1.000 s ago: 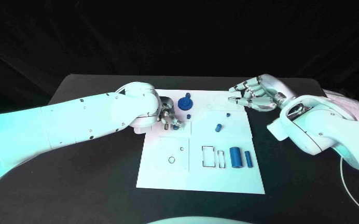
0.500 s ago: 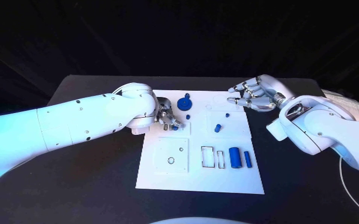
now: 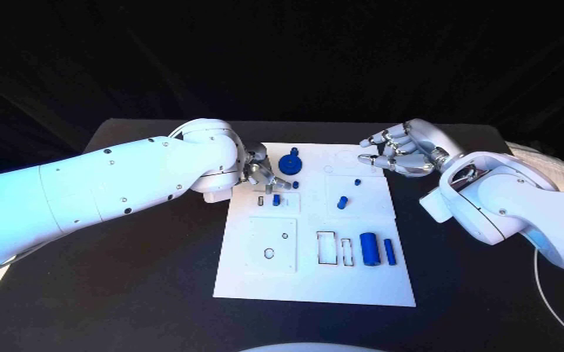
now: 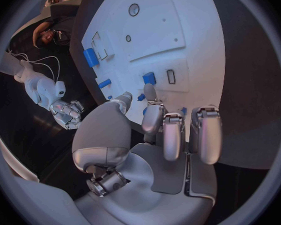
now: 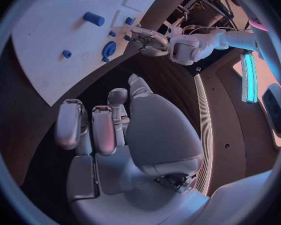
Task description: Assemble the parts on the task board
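The white task board point(image 3: 353, 275) lies in the middle of the table. My left hand point(image 3: 265, 174) hovers over its upper left corner, fingers apart and holding nothing point(image 4: 159, 130). Just below its fingertips a small blue block point(image 3: 276, 200) stands beside a narrow slot point(image 4: 170, 76); the same block point(image 4: 149, 78) shows in the left wrist view. A round blue part point(image 3: 292, 160) sits at the board's top. My right hand point(image 3: 399, 150) floats off the board's upper right corner, empty, fingers loosely spread point(image 5: 115, 125).
A blue cylinder point(image 3: 370, 247) and a blue bar point(image 3: 389, 251) lie at the board's right, next to two empty rectangular slots point(image 3: 328, 247). Small blue pieces point(image 3: 343, 201) dot the upper right area. The black table point(image 3: 141, 287) surrounds the board.
My left hand has drawn back up and away from the small blue block, which stays on the board by the slot. The right hand has hardly moved.
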Robot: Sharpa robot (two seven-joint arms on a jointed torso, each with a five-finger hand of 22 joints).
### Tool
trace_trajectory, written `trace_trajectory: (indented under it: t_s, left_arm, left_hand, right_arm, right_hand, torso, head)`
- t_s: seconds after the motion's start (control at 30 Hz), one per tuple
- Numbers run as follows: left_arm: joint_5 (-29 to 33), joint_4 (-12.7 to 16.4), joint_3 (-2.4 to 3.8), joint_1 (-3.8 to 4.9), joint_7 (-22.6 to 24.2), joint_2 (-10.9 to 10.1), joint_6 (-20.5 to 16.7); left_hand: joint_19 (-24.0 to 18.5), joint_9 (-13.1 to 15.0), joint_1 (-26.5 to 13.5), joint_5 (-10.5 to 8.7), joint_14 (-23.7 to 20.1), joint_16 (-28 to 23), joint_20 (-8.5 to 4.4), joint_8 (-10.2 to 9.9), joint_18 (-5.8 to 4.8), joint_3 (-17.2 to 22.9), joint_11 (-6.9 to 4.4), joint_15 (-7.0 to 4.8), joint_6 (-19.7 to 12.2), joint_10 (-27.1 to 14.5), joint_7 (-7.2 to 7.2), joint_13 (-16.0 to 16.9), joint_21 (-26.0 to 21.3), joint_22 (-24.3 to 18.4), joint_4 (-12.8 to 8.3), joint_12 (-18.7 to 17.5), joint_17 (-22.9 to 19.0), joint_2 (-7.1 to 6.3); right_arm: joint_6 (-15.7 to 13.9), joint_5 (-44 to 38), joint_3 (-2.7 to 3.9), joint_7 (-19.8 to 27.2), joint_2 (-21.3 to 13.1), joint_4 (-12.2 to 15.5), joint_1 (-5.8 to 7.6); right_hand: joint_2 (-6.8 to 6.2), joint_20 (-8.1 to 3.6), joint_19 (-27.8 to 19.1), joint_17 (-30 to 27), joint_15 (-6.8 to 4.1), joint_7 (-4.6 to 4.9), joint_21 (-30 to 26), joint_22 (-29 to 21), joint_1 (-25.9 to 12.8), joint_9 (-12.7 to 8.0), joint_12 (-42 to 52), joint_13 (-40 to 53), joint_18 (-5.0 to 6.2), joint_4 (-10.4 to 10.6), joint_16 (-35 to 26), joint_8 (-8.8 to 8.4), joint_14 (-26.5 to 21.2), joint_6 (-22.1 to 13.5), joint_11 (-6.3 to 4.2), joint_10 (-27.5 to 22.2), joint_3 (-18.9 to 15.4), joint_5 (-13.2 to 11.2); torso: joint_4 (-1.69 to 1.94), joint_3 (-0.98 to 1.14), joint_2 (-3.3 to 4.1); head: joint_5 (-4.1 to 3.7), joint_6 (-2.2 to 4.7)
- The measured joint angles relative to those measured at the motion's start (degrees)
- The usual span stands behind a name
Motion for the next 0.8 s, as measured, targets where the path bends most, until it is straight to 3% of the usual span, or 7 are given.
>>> trace_trajectory:
  t_s: [0.1, 0.17, 0.3, 0.43, 0.8]
  left_arm:
    - [0.3, -0.2, 0.61, 1.45, 0.0, -0.4, 0.4]
    - [0.5, -1.0, 0.85, 2.49, 0.0, -0.5, 1.0]
    - [0.8, -4.6, 1.1, 4.39, 0.0, 0.2, 3.1]
    - [1.0, -9.0, 1.06, 5.11, 0.0, 2.2, 4.7]
    - [0.6, -19.9, -0.05, 5.42, 0.2, 7.9, 8.4]
  left_hand:
    - [0.0, 0.0, 0.5, 0.0, 0.0, 0.0, 0.0, -0.8, 0.0, -1.8, 0.46, 0.0, -1.6, -1.8, 0.52, -2.2, -1.1, 0.0, 0.1, -2.2, 0.0, 0.47]
    - [0.0, -0.7, 1.9, 0.0, 0.0, 0.0, 0.0, -2.4, 0.0, -2.9, 1.13, 0.04, -3.6, -3.3, 1.3, -4.1, -2.1, 0.0, -0.2, -4.1, 0.0, 0.8]
    - [0.0, -2.6, 4.7, 0.0, 0.1, 0.0, 0.86, -5.3, 0.02, -3.5, 2.27, 1.19, -5.9, -4.8, 2.8, -5.7, -2.7, 0.0, -0.3, -5.6, 0.0, 1.64]
    - [0.0, -4.8, 6.1, 0.0, 0.0, 0.0, 1.5, -7.8, 0.0, -4.5, 3.26, 1.87, -7.0, -5.8, 3.65, -7.2, -3.1, 0.0, 0.1, -6.9, 0.0, 1.74]
    - [-0.2, -5.9, 7.6, 0.0, 0.0, 0.0, 1.7, -7.8, 0.0, -5.3, 3.26, 1.86, -5.4, -5.8, 3.39, -6.8, -3.1, 0.0, 0.1, -6.4, 0.0, 2.78]
  right_arm:
    - [0.0, 0.0, 0.0, 0.0, 0.1, -0.2, -0.03]
    - [0.0, 0.0, 0.0, 0.0, 0.1, -0.3, -0.05]
    - [0.1, 0.0, 0.0, 0.0, 0.2, -0.4, -0.09]
    - [0.1, 0.0, -0.01, 0.0, 0.4, -0.6, -0.11]
    - [0.1, 0.0, -0.01, 0.1, 0.8, -0.9, -0.15]
  right_hand:
    - [0.0, 0.0, 0.0, 0.0, 0.0, 0.0, 0.0, 0.0, 0.0, 0.0, 0.0, 0.0, 0.0, 0.1, 0.0, 0.0, 0.0, 0.0, 0.0, 0.0, -0.1, 0.0]
    - [-0.01, 0.0, 0.0, 0.0, 0.0, 0.0, 0.0, 0.0, 0.0, 0.0, 0.0, 0.0, 0.0, 0.1, 0.0, 0.0, 0.0, 0.0, 0.0, 0.0, -0.1, 0.0]
    - [-0.23, 0.0, 0.0, 0.0, 0.0, 0.0, 0.0, 0.0, -0.2, 0.0, 0.0, 0.0, 0.0, 0.1, 0.0, 0.0, 0.0, 0.0, 0.0, 0.0, -0.1, 0.0]
    - [-0.23, 0.0, 0.0, 0.0, 0.0, 0.0, 0.0, 0.0, -0.2, 0.0, 0.0, 0.0, 0.0, 0.1, 0.0, 0.0, 0.0, 0.0, 0.0, 0.0, -0.1, 0.0]
    - [-0.23, 0.0, 0.0, 0.0, 0.0, 0.0, 0.0, 0.0, -0.2, 0.0, 0.0, 0.0, 0.0, 0.1, 0.0, 0.0, 0.0, 0.0, 0.0, 0.0, -0.1, 0.0]
  torso:
    - [0.01, 0.01, 0.01]
    - [0.03, 0.01, 0.01]
    - [0.1, 0.08, 0.0]
    - [0.13, 0.05, -0.01]
    - [0.03, 0.01, 0.08]
  head:
    - [-0.01, 0.1]
    - [0.0, 0.19]
    - [0.08, 0.29]
    - [0.16, 0.49]
    - [0.6, 0.75]
